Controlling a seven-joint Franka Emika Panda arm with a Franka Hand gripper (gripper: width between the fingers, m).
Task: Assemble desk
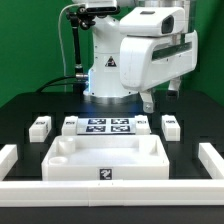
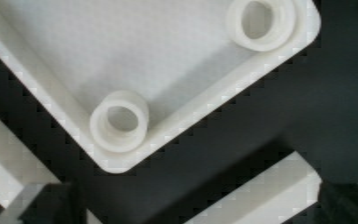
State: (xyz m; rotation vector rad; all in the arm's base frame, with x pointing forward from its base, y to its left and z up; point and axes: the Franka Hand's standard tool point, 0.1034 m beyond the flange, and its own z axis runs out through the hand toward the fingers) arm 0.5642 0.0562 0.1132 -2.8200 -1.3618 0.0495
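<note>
White desk top (image 1: 70,170) — both views show round sockets (image 2: 101,128).

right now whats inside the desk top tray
Inside the desk top, the wrist view shows two raised round sockets near its rim; no loose parts show. In the exterior view its front wall hides the floor just behind it.

White plastic tray-like desk top (image 1: 105,152) is lying mid-table, toward the front. Flat white marker board (image 1: 106,127) is lying just behind it. Four small white block legs are sitting in line with that board: far-left leg (image 1: 40,127) and near-left leg (image 1: 70,125) on the exterior view's left, near-right leg (image 1: 141,124) and far-right leg (image 1: 170,127) on its right. Long white front rail (image 1: 60,190) is running before the top, with left rail (image 1: 10,160) and right rail (image 1: 212,160) flanking it.
</note>
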